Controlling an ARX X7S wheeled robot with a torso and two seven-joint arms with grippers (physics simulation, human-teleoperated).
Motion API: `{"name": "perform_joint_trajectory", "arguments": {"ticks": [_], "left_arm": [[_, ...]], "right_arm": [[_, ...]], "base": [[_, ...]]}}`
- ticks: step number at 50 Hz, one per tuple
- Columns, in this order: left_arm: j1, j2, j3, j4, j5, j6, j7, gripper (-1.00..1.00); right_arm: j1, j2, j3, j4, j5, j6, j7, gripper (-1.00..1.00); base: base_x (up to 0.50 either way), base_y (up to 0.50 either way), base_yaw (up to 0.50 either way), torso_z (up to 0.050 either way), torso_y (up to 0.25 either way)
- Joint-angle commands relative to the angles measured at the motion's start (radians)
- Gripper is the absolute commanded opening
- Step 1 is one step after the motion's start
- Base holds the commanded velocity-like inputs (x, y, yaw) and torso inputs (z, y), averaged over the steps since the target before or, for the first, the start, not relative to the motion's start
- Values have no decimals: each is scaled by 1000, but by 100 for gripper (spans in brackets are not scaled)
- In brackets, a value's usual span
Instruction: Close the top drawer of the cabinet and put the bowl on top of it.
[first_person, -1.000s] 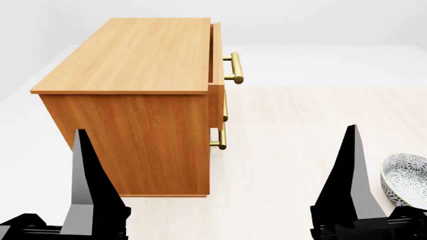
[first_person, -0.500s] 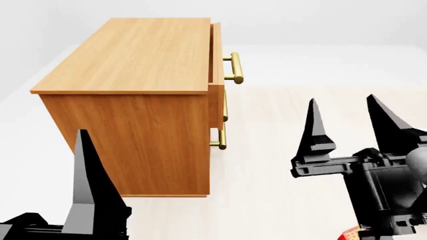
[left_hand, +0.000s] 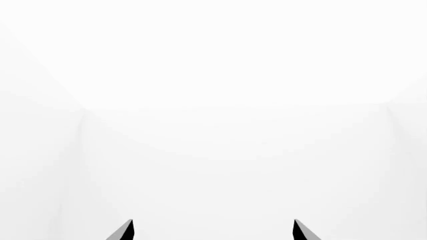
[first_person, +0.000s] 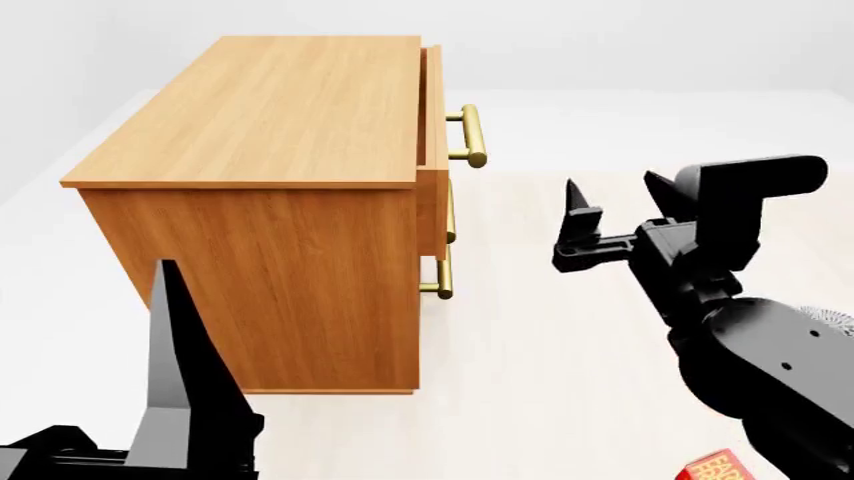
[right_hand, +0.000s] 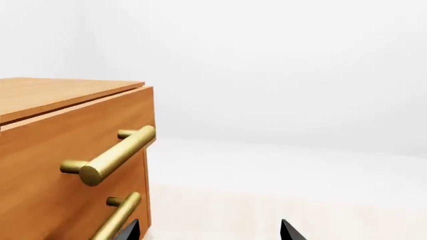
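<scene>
Head view: right gripper (first_person: 617, 203) raised beside top drawer (first_person: 433, 105), ajar.

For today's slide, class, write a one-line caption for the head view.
Right pincer, open, approaches the brass handle of the cabinet's slightly open top drawer.

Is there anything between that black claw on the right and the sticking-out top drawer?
Nothing. In the head view, only bare pale floor separates the right gripper from the top drawer; the right wrist view shows its handle unobstructed.
</scene>
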Motion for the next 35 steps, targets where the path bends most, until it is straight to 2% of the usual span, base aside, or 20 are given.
{"name": "perform_joint_trajectory", "arguments": {"ticks": [1,14,28,35], "left_arm": [[-2,11,-12,-17,20,-1,13,100],[-3,7,-10,-21,17,2,9,100],[-4,1,-12,-22,15,4,3,100],[-7,-2,-9,-12,15,-5,0,100]], "right_arm": [[100,-91,-17,217,11,49,-125,100],[116,-107,-31,251,19,51,-221,100],[160,-156,-85,356,-50,1,-463,100],[195,-227,-82,514,-32,-27,-605,100]], "base": [[0,0,0,0,0],[0,0,0,0,1],[0,0,0,0,0],[0,0,0,0,0]]}}
